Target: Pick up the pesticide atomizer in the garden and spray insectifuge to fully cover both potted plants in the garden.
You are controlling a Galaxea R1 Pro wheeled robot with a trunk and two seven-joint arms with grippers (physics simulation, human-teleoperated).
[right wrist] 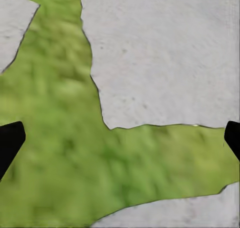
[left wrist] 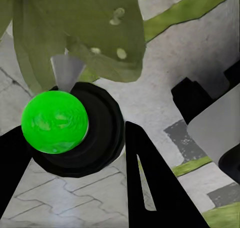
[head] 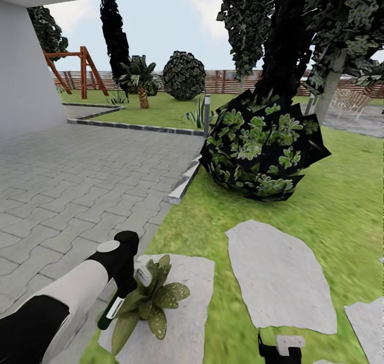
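The left pincer (head: 121, 294) reaches forward and down, clamped on the atomizer (head: 113, 309), its nozzle just beside the plant (head: 152, 297). White specks (head: 158, 316) dot the leaves. The right pincer (head: 280, 348) hangs spread wide over grass (right wrist: 65, 153).

A home garden: green lawn (head: 341, 193) with stepping stones (head: 277, 273), paved patio (head: 80, 183), wooden fence (head: 224, 81), swing frame (head: 80, 68).
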